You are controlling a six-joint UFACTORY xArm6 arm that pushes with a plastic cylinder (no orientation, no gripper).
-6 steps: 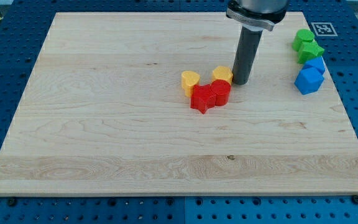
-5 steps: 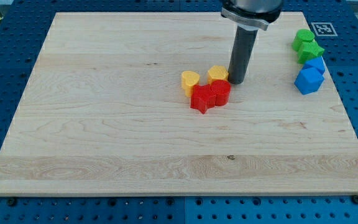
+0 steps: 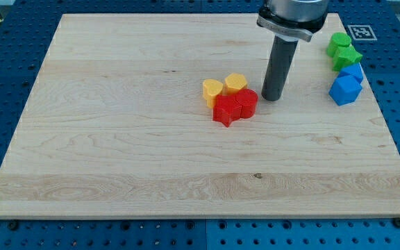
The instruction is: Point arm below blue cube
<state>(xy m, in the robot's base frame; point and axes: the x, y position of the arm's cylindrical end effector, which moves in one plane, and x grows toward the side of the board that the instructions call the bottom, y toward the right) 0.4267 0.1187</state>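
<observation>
On the wooden surface (image 3: 117,139), two yellow blocks (image 3: 213,90) (image 3: 235,83) are sitting against two red blocks (image 3: 225,111) (image 3: 246,103). My tip (image 3: 271,98) is resting just right of them, touching nothing; no hand is showing. The blue cube (image 3: 344,89) is lying well right, under two green blocks (image 3: 338,44) (image 3: 348,57). A tag (image 3: 360,32) is unreadable.

Straight dark grey rod, my tip (image 3: 272,98), under a seemingly metallic flared collar (image 3: 290,21).

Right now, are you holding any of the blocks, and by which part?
Nothing is held. My tip is a bare rod end on the board, just to the view's right of the red blocks, far from the blue cube.
</observation>
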